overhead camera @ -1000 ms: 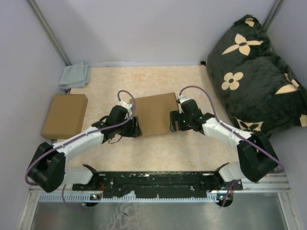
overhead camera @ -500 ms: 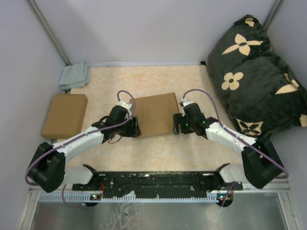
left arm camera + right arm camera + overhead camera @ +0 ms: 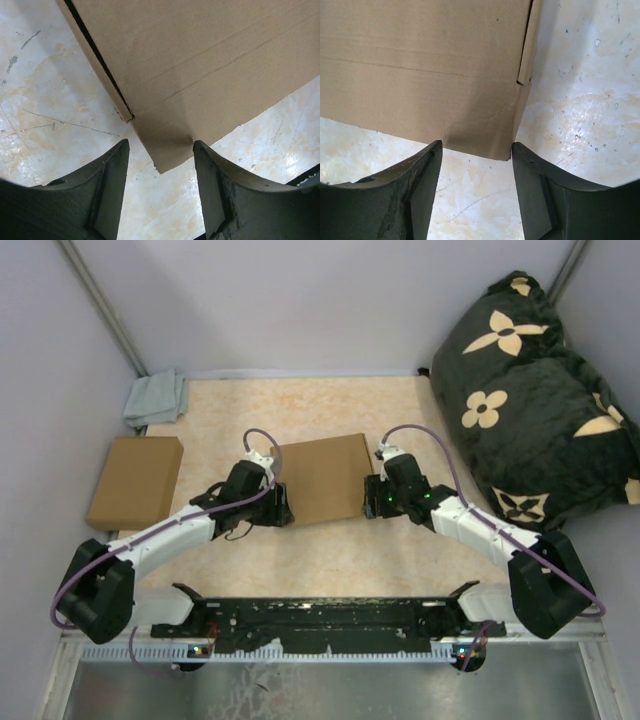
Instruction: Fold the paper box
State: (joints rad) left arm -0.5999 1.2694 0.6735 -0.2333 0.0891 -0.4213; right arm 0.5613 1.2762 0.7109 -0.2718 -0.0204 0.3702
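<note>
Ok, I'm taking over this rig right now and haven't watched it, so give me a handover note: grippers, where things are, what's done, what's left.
Left gripper: open, fingers either side of the near left corner of the paper box.
Right gripper: open, fingers either side of its near right corner.
Box: lies between the two grippers as a compact rectangle, with a slit showing at each side seam.
Done: the main folds seem made.
Left: probably closing those corners; I cannot tell whether the tabs are locked.

Paper box (image 3: 318, 480): matt brown cardboard, creased.
Table (image 3: 330, 410): glossy marbled top, scratched.
Cloth (image 3: 157, 398), ten o'clock: soft grey fabric.
</note>
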